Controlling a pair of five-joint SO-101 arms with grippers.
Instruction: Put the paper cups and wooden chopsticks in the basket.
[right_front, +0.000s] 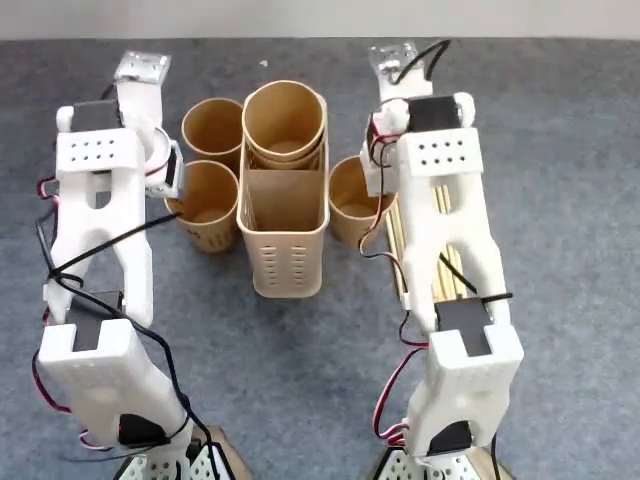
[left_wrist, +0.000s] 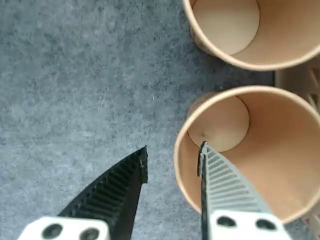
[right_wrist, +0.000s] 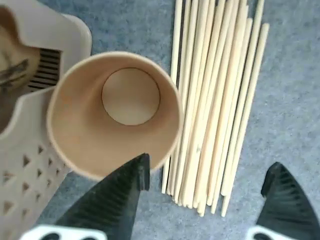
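Chopsticks (right_wrist: 215, 90) lie beneath right end effector (right_wrist: 210, 161).

The high view looks steeply down from above the arms' bases over the whole table (right_front: 560, 300), basket (right_front: 284, 262) mid-frame. Each wrist view looks down, close, past its gripper: left gripper (left_wrist: 173, 148) at two cups (left_wrist: 265, 150), right gripper (right_wrist: 210, 161) at one cup (right_wrist: 116, 112) and chopsticks (right_wrist: 215, 90). The high view shares both patches.

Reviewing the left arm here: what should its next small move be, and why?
Probably close the left gripper: its jaws stand open, one finger inside the paper cup and the other outside its wall, so the rim lies between them. A grip there should allow lifting it to the basket.
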